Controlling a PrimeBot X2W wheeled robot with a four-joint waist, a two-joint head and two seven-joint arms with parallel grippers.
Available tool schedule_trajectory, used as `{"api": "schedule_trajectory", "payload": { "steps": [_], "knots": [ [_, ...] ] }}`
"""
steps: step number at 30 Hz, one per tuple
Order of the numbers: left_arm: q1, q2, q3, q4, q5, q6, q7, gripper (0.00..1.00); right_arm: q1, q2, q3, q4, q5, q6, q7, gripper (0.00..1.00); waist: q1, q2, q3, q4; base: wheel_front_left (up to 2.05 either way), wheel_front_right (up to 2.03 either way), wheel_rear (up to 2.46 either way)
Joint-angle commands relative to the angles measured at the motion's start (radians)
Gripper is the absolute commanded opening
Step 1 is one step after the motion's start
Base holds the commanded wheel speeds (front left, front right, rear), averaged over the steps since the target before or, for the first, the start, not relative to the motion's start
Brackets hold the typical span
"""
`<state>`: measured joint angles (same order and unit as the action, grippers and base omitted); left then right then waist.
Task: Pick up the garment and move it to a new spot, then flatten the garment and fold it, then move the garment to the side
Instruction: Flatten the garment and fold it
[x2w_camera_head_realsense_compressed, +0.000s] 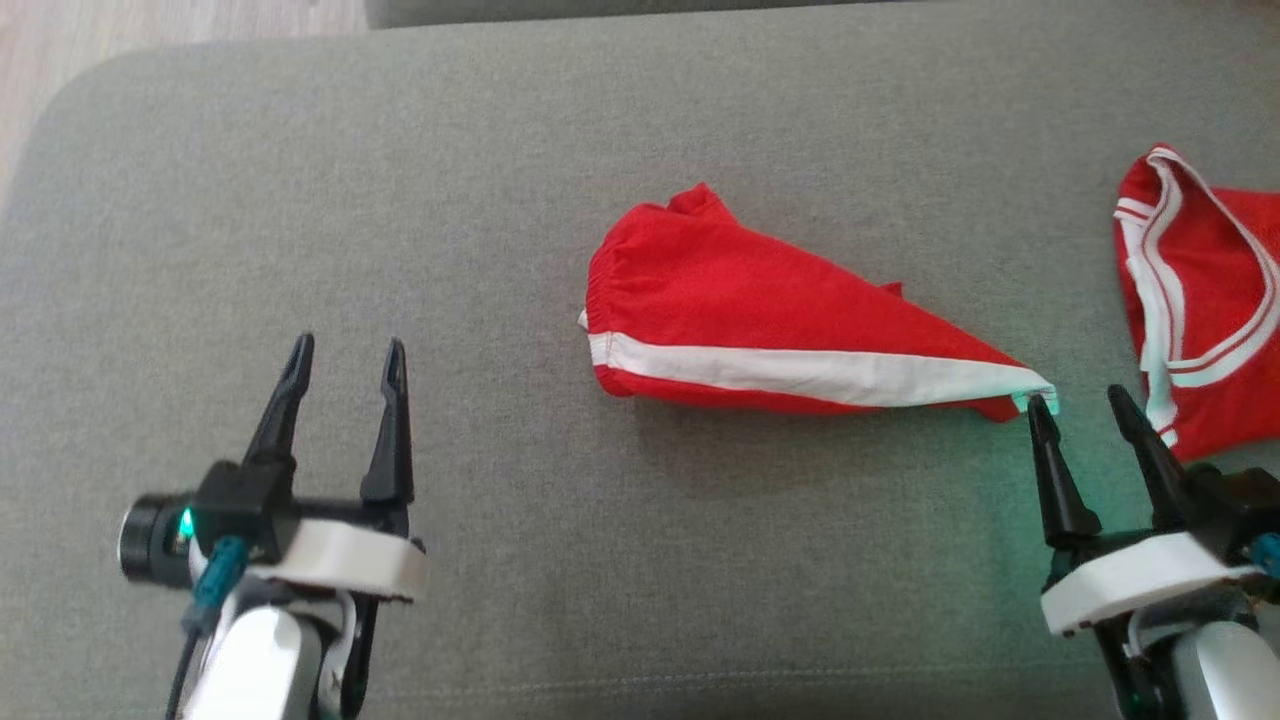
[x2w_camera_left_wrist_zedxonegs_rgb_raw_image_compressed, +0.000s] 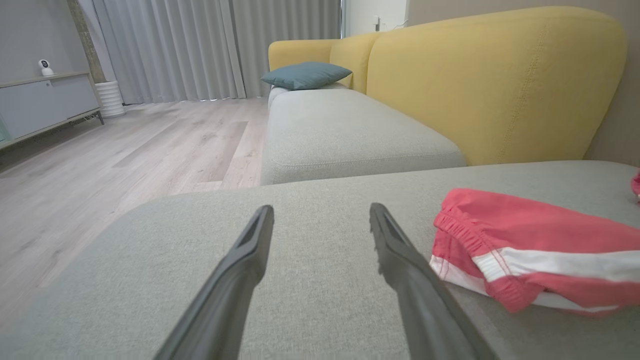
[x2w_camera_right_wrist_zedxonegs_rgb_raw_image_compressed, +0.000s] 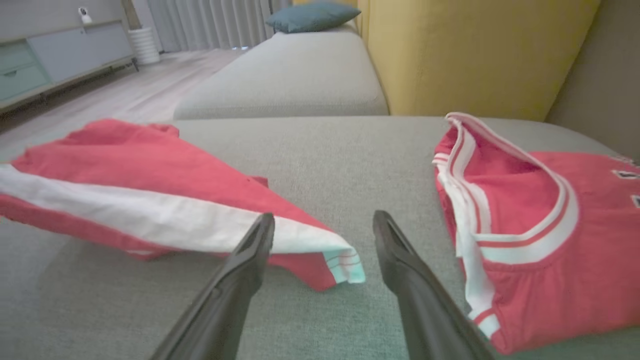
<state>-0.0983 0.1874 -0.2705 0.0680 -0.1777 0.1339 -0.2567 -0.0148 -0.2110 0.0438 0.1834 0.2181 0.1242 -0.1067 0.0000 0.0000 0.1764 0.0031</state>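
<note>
The garment (x2w_camera_head_realsense_compressed: 740, 300), red shorts with a white side stripe, lies bunched into a wedge in the middle of the grey cushion (x2w_camera_head_realsense_compressed: 500, 150). Its elastic waist points left and its narrow white-tipped corner points right. My right gripper (x2w_camera_head_realsense_compressed: 1077, 397) stands open at the lower right, its left fingertip right by that corner. In the right wrist view the garment (x2w_camera_right_wrist_zedxonegs_rgb_raw_image_compressed: 150, 175) ends loose on the cushion between the spread fingers of the right gripper (x2w_camera_right_wrist_zedxonegs_rgb_raw_image_compressed: 322, 217). My left gripper (x2w_camera_head_realsense_compressed: 348, 348) is open and empty at the lower left, well left of the shorts. The left wrist view shows the left gripper (x2w_camera_left_wrist_zedxonegs_rgb_raw_image_compressed: 321, 210) left of the garment's (x2w_camera_left_wrist_zedxonegs_rgb_raw_image_compressed: 525, 230) waistband.
A second red piece, a jersey (x2w_camera_head_realsense_compressed: 1210, 330) with white trim, lies at the cushion's right edge beside my right gripper, also seen as the jersey (x2w_camera_right_wrist_zedxonegs_rgb_raw_image_compressed: 540, 210). A yellow sofa back (x2w_camera_left_wrist_zedxonegs_rgb_raw_image_compressed: 490, 80) rises beyond. Wooden floor (x2w_camera_head_realsense_compressed: 150, 20) lies past the cushion's rounded far-left corner.
</note>
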Motion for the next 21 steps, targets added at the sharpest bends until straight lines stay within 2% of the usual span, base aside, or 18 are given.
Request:
{"api": "schedule_trajectory", "payload": {
  "steps": [1, 9, 21],
  "knots": [
    [-0.014, 0.013, 0.046, -0.030, 0.004, 0.008, -0.005, 1.00, -0.010, -0.008, 0.010, -0.050, -0.007, 0.007, -0.010, 1.00, 0.0000, 0.0000, -0.006, -0.004, 0.00, 0.00, 0.00],
    [0.026, 0.013, 0.045, -0.024, 0.002, 0.015, -0.005, 1.00, 0.026, 0.053, 0.004, -0.263, -0.015, 0.007, 0.048, 1.00, 0.0000, 0.0000, -0.043, -0.009, 0.00, 0.00, 0.00],
    [0.048, 0.008, 0.035, -0.020, -0.007, 0.020, -0.005, 1.00, 0.057, 0.072, 0.000, -0.320, -0.006, 0.007, 0.094, 1.00, 0.0000, 0.0000, -0.049, -0.003, 0.00, 0.00, 0.00]
  ]
}}
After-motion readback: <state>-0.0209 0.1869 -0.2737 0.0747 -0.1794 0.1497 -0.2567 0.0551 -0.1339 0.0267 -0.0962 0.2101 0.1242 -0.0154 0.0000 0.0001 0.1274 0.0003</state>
